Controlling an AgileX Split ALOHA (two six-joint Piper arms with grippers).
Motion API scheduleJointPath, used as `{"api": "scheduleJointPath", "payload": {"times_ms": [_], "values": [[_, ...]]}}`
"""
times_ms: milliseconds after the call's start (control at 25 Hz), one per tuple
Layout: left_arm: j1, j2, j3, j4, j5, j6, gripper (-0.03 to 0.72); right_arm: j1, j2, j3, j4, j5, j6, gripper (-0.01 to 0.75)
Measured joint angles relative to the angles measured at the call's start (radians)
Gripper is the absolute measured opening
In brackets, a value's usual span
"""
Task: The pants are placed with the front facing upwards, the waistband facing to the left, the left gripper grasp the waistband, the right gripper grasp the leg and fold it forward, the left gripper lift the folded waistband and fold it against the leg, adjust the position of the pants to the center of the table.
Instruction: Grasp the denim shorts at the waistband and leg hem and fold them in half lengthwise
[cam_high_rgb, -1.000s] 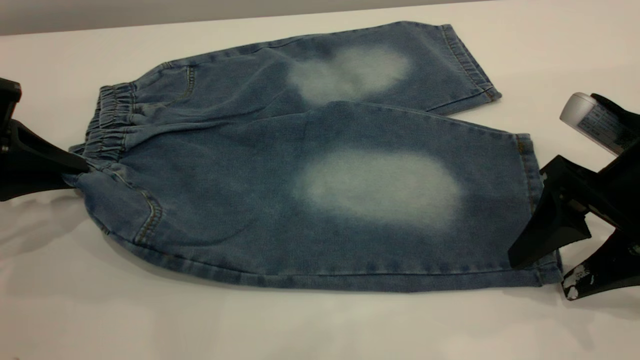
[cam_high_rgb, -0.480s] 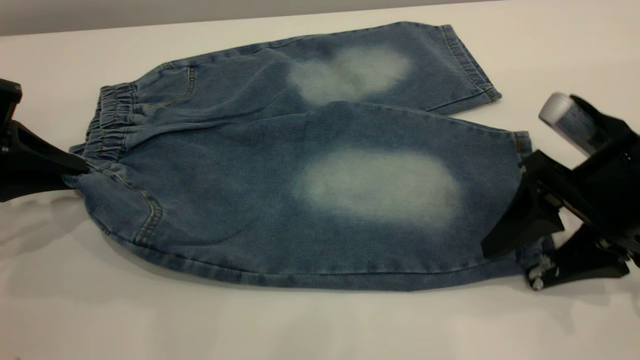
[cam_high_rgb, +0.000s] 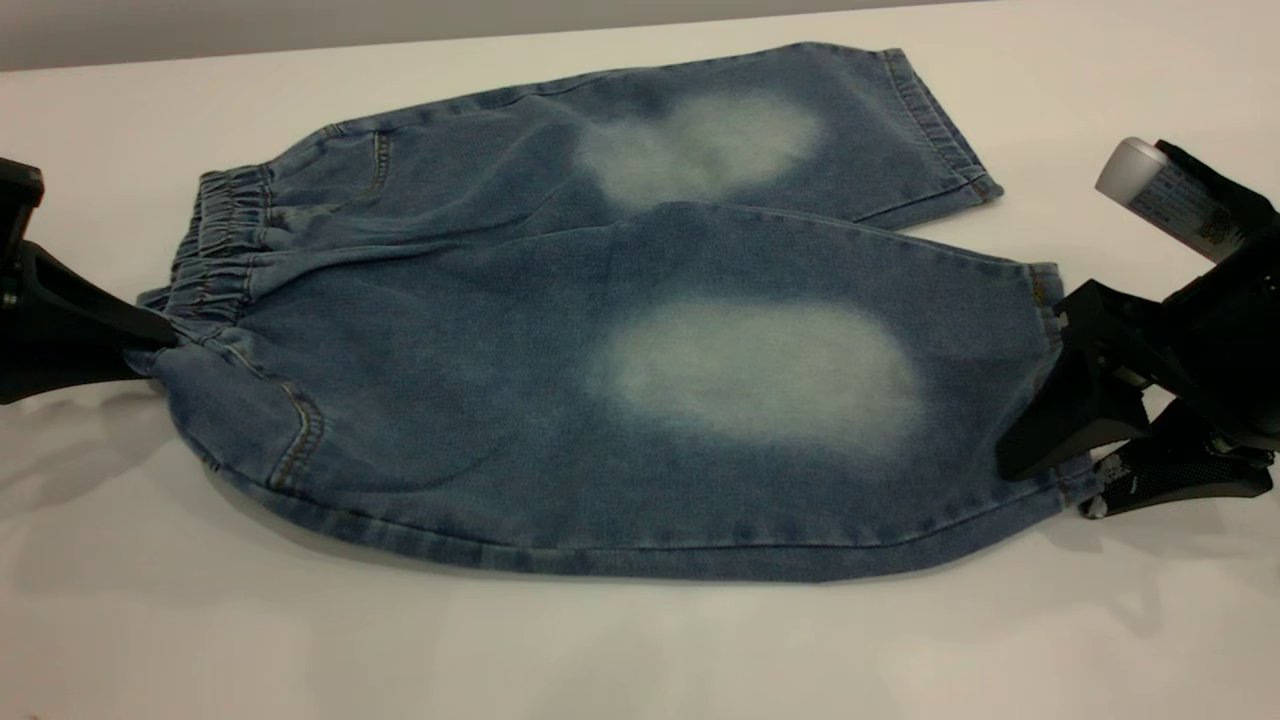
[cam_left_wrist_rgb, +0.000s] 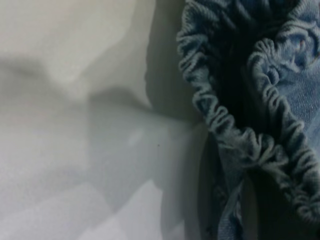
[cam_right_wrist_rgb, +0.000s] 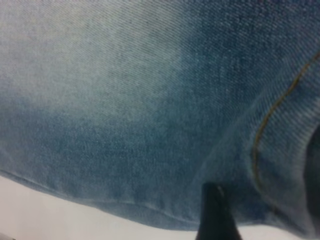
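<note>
The blue denim pants (cam_high_rgb: 500, 380) lie flat on the white table (cam_high_rgb: 600, 650), faded patches up, ruffled waistband (cam_high_rgb: 215, 250) at the left. My left gripper (cam_high_rgb: 150, 335) is at the waistband's near corner, shut on it; its wrist view shows the gathered waistband (cam_left_wrist_rgb: 220, 120) beside bare tabletop. The near leg (cam_high_rgb: 760, 370) with the oval patch points right. My right gripper (cam_high_rgb: 1075, 480) straddles that leg's hem at its near corner, one jaw above and one below, still partly open around the bunched cloth. In the right wrist view one black fingertip (cam_right_wrist_rgb: 215, 215) presses on the leg (cam_right_wrist_rgb: 150, 100).
The far leg (cam_high_rgb: 720, 140) with the lobed patch lies flat behind the near one, its hem toward the back right. The table's far edge (cam_high_rgb: 400, 45) runs along the top. Bare tabletop stretches in front of the pants.
My right gripper came in from the right over the near leg's hem and its wide-open jaws narrowed onto it, bunching the hem corner inward. The left gripper and waistband stayed still.
</note>
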Motion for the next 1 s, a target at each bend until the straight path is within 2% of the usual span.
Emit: {"api": "scheduleJointPath", "payload": {"times_ms": [120,440,680,1000], "values": [[0.0,0.0,0.0,0.0,0.0,0.0,0.117,0.0,0.0,0.0,0.0,0.022,0.001,0.345],[0.0,0.0,0.0,0.001,0.015,0.0,0.117,0.0,-0.002,0.0,0.038,0.14,-0.053,0.195],[0.0,-0.027,0.0,0.066,0.029,-0.032,0.117,0.0,-0.027,0.0,0.004,0.165,-0.045,0.025],[0.0,-0.151,0.0,0.19,0.023,-0.118,0.117,0.0,-0.188,0.0,-0.102,0.168,0.087,0.011]]}}
